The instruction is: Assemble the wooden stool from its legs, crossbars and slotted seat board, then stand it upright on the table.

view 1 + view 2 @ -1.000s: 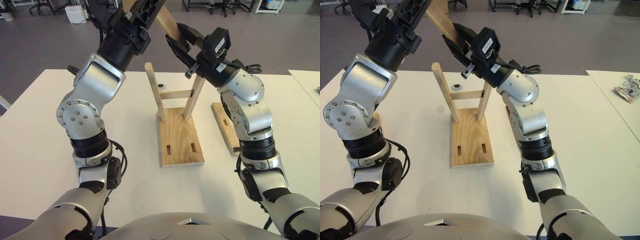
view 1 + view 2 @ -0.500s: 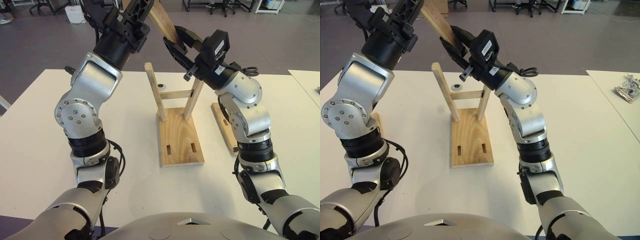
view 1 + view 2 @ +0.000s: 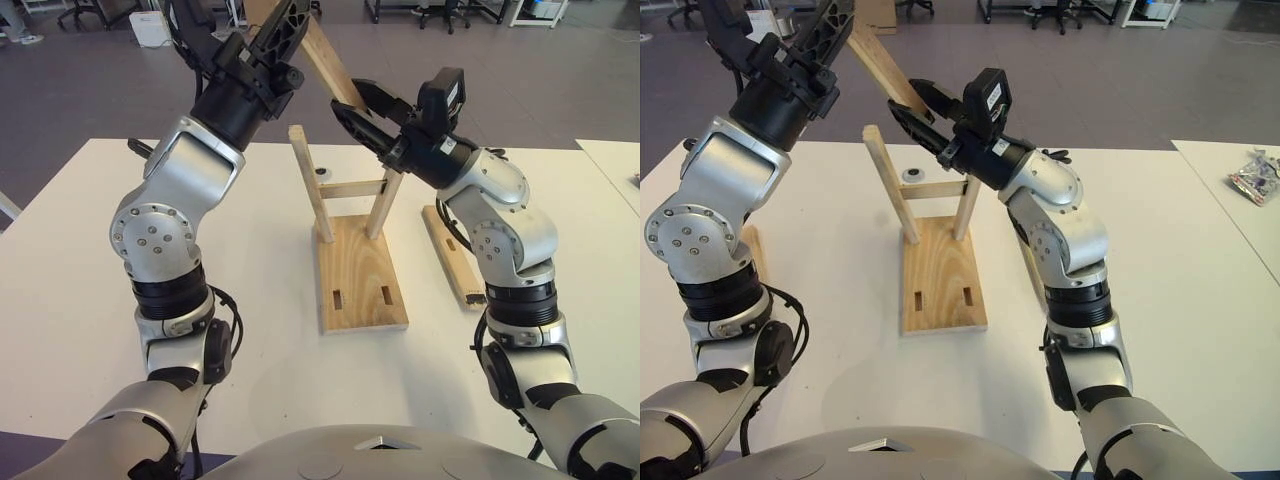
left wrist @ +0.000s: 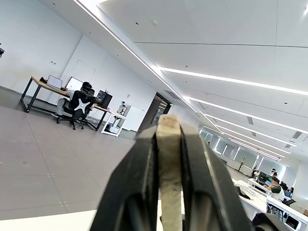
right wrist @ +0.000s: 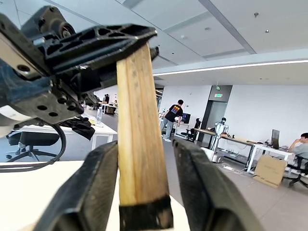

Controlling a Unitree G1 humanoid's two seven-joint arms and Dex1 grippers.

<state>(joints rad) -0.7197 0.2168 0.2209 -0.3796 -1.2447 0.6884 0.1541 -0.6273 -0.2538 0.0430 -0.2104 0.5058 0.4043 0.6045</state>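
Pale grained wood: the flat, slotted rectangular seat board is lying mid-bench, with two square legs joined by a crossbar standing at its far end. Above, the left gripper is clamping a flat wooden leg, while the right gripper is straddling its lower end, spread apart.

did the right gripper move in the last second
Yes. The right gripper has dropped lower, nearer the tops of the upright legs standing on the seat board, which stayed put.
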